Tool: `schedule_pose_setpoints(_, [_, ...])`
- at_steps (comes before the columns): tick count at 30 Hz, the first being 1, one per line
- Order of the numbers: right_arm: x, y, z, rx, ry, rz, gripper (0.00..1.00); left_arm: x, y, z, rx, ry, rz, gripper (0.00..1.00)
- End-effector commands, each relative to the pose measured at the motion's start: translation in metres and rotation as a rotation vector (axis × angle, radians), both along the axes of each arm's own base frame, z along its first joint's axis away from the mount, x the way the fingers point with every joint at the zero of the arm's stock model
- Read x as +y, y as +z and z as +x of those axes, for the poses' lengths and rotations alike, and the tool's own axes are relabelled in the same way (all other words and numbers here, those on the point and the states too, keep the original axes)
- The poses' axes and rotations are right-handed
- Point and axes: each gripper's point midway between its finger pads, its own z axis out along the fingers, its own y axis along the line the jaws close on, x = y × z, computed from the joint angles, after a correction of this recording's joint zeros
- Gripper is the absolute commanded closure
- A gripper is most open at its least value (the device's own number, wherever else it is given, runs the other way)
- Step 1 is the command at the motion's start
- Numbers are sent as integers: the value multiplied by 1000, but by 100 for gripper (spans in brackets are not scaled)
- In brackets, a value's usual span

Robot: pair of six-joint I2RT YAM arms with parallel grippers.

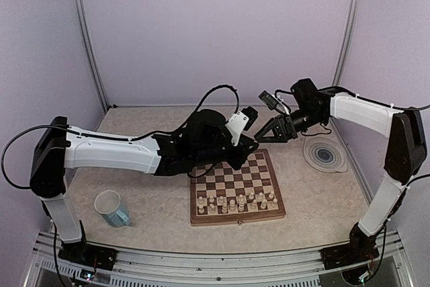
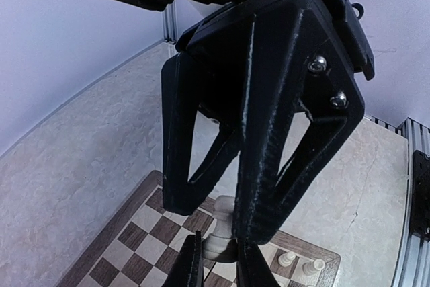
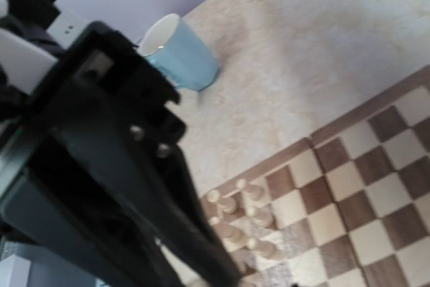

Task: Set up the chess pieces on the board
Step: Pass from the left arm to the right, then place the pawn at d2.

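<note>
The board (image 1: pixel 222 181) lies in the middle of the table. Several cream chess pieces (image 1: pixel 242 201) stand in its two near rows. My left gripper (image 1: pixel 244 151) hovers over the board's far edge. In the left wrist view it (image 2: pixel 215 260) is shut on a cream chess piece (image 2: pixel 225 228), held upright above the board (image 2: pixel 127 253); two more pieces (image 2: pixel 299 261) stand near a corner. My right gripper (image 1: pixel 261 139) hangs above the board's far right corner, and nothing shows in it. The right wrist view is blurred, with one dark finger (image 3: pixel 181 233) over the board (image 3: pixel 376 186) and pieces (image 3: pixel 248 216).
A light blue cup (image 1: pixel 112 208) stands on the table left of the board, also in the right wrist view (image 3: pixel 181 52). A round grey-blue ringed plate (image 1: pixel 324 154) lies to the right of the board. The two grippers are close together over the board's far edge.
</note>
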Motion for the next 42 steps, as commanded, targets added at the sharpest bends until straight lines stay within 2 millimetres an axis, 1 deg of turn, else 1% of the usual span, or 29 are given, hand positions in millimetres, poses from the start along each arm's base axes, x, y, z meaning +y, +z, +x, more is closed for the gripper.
schedule_pose_setpoints(1, [3,0,-12,48,42,29,56,-1,7,-1,-29,10,-10,95])
schedule_pose_setpoints(3, [4,0,-14,52,49,33,59,-1,8,-1,-31,11,-12,95])
schedule_pose_setpoints(6, [6,-1,-17,56,60,38,68,-1,8,0,-32,20,-12,95])
schedule_pose_setpoints(10, [7,-2,-19,60,66,38,70,0,8,2,-37,31,-9,95])
schedule_pose_setpoints(18, [9,-4,-19,57,71,35,86,1,6,5,-38,45,-5,95])
schedule_pose_setpoints(19, [9,-3,-18,46,69,32,88,1,6,5,-40,49,-5,93])
schedule_pose_setpoints(20, [9,-3,-16,34,64,23,90,1,4,7,-39,56,1,87])
schedule_pose_setpoints(22, [8,-3,-9,-8,44,-12,92,4,2,11,-38,85,16,73])
schedule_pose_setpoints(24, [7,-4,1,-70,15,-65,93,11,-2,12,-41,105,47,61])
schedule_pose_setpoints(26, [5,-5,12,-140,-15,-124,93,22,-5,10,-47,118,79,50])
schedule_pose_setpoints(27, [4,-6,16,-175,-28,-155,93,30,1,8,-55,123,84,47])
schedule_pose_setpoints(28, [3,-8,20,-205,-36,-185,93,38,2,8,-53,129,94,44])
schedule_pose_setpoints(30, [4,-12,24,-265,-45,-243,93,55,17,8,-52,144,90,41])
schedule_pose_setpoints(32, [9,-18,26,-324,-44,-299,93,78,44,13,-54,175,48,38])
schedule_pose_setpoints(33, [12,-22,26,-352,-38,-328,93,90,53,20,-46,199,25,37])
schedule_pose_setpoints(34, [16,-25,25,-379,-30,-353,93,106,72,26,-43,225,-20,36])
schedule_pose_setpoints(35, [22,-27,23,-402,-19,-375,93,119,80,36,-26,250,-52,34])
schedule_pose_setpoints(36, [26,-30,21,-422,-9,-394,93,137,92,46,-16,282,-90,33])
schedule_pose_setpoints(38, [38,-35,14,-457,18,-426,93,170,111,68,-2,343,-156,32])
schedule_pose_setpoints(39, [44,-39,11,-473,35,-441,93,185,116,78,-1,377,-177,32])
schedule_pose_setpoints(40, [53,-43,3,-496,64,-457,93,199,113,86,11,408,-167,32])
schedule_pose_setpoints(41, [58,-49,-3,-508,88,-476,93,212,114,92,4,434,-168,32])
schedule_pose_setpoints(42, [62,-58,-8,-522,109,-503,93,222,111,96,-4,451,-161,32])
